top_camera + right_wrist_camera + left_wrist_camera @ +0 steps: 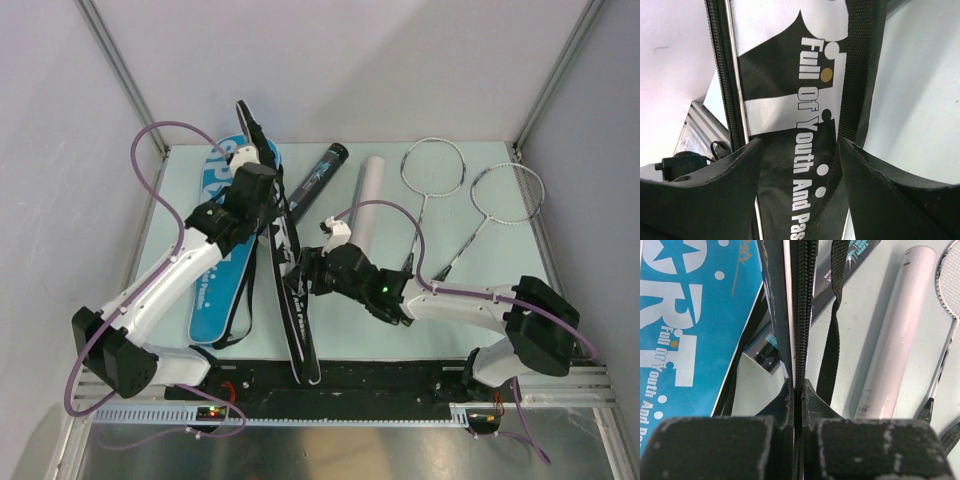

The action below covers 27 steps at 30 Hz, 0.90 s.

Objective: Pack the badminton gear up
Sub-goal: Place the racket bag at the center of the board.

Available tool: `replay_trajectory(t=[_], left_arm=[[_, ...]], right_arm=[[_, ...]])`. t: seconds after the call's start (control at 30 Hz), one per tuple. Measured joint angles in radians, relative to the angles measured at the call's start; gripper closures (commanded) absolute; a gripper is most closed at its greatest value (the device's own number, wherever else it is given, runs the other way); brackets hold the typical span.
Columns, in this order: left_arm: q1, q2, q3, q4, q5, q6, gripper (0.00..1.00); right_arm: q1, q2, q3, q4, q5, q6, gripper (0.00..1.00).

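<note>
1. Overhead view: the black cover (298,335) stands on edge, running from the near edge of the table (400,330) toward the back. The left gripper (262,200) is at its far half and the right gripper (300,272) at its middle. The blue cover (212,300) lies flat just left of it. The black tube (320,178) and the white tube (368,195) lie to its right, and the two rackets (433,167) are further right, well apart from it. I see no shuttlecocks.

2. Left wrist view: the left gripper (799,390) has its jaws pinched tight on the zipper edge of the black cover (802,300). The blue cover (690,315) is to the left of that edge, the white tube (897,335) to the right, and the black tube (850,260) passes behind it.

3. Right wrist view: the right gripper (800,165) has its jaws well apart and holds the black cover (790,75) across its width.

4. Progress, as I read it: this is early. Both rackets lie bare outside the covers, and nothing looks packed. The cover is being readied, and loading the rackets, tubes and shuttlecocks remains.
</note>
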Motion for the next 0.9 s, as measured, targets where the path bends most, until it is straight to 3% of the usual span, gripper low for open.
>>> replay_trajectory(t=[0.17,0.5,0.9], left_arm=[[-0.002,0.033,0.000,0.021,-0.011,0.000,1.00],[-0.005,0.046,0.000,0.035,-0.012,0.000,1.00],[-0.020,0.055,0.000,0.037,-0.011,-0.017,0.99]], right_arm=[[0.006,0.029,0.000,0.006,0.007,0.009,0.34],[0.049,-0.041,0.000,-0.029,0.123,-0.004,0.23],[0.073,-0.044,0.022,-0.035,0.224,-0.048,0.34]])
